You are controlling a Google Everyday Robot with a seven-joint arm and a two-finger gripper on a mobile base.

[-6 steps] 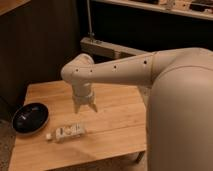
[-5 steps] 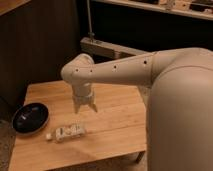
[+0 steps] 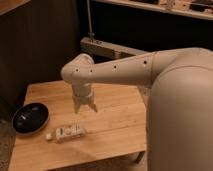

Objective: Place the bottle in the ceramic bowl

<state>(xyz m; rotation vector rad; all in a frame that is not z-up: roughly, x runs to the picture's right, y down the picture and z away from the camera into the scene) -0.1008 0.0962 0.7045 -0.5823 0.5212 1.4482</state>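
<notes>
The single camera view looks down past the robot's broad white body (image 3: 182, 117) onto a light wooden table (image 3: 117, 127). The white arm (image 3: 117, 72) reaches leftward from that body across the tabletop and bends down at the wrist, so the gripper (image 3: 85, 108) points straight down over the middle of the table. Its two fingers (image 3: 76, 107) stand apart with light wood showing between them, and nothing is held there. The bottle (image 3: 70, 132) lies on its side on the wood near the front edge, its white cap toward the left. It sits in front of the gripper and slightly to the left, not touching it. The ceramic bowl (image 3: 30, 118), dark and glossy with a paler rim, rests at the table's left edge, its round opening facing up and nothing visible inside it. The bottle is near the bowl on its right, with a strip of bare wood between the cap and the rim. Behind the table is a dark wall, and a pale metal rail (image 3: 107, 48) runs behind the arm.
</notes>
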